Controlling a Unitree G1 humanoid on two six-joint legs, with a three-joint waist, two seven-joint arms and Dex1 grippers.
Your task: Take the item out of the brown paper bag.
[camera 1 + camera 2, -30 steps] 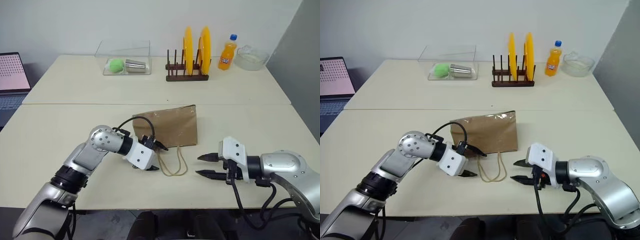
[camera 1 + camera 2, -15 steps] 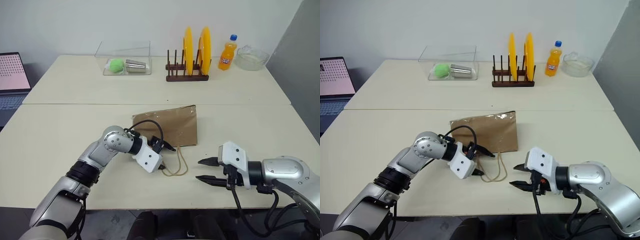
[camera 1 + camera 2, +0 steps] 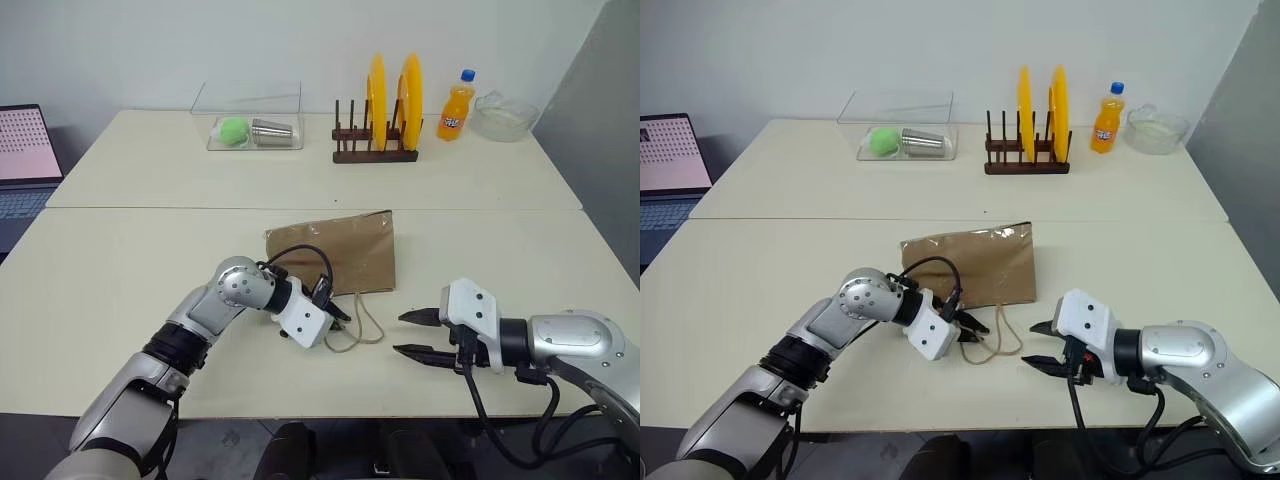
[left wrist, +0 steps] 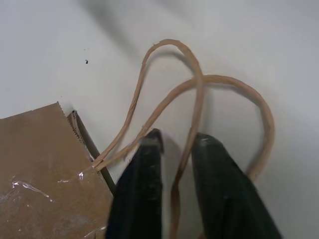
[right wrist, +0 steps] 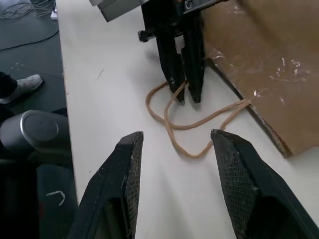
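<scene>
The brown paper bag (image 3: 335,252) lies flat on the near table (image 3: 120,300), its opening turned toward the robot and its tan rope handles (image 3: 362,322) spilling out in loops onto the tabletop. The cola bottle cannot be seen; whether it lies inside the bag cannot be told from outside.

The left gripper (image 3: 338,318) sits right at the bag's near edge, on the left side of the handles, and its two black fingers (image 4: 142,199) are closing around one strand of the rope handles, which runs up between them while the other loop curves just beyond the tips.

The right gripper (image 3: 418,334) rests low over the table on the far side of the handles from the left gripper, near but apart from the loops, its jaws spread and gripping nothing, pointed toward the handles and the left fingers.

Well beyond both grippers, on the far table, stand a clear plastic box (image 3: 248,117), a wooden rack with yellow plates (image 3: 378,118), an orange soda bottle (image 3: 455,106) and a glass bowl (image 3: 503,116). A laptop (image 3: 25,160) sits far off to the left gripper's outer side.
</scene>
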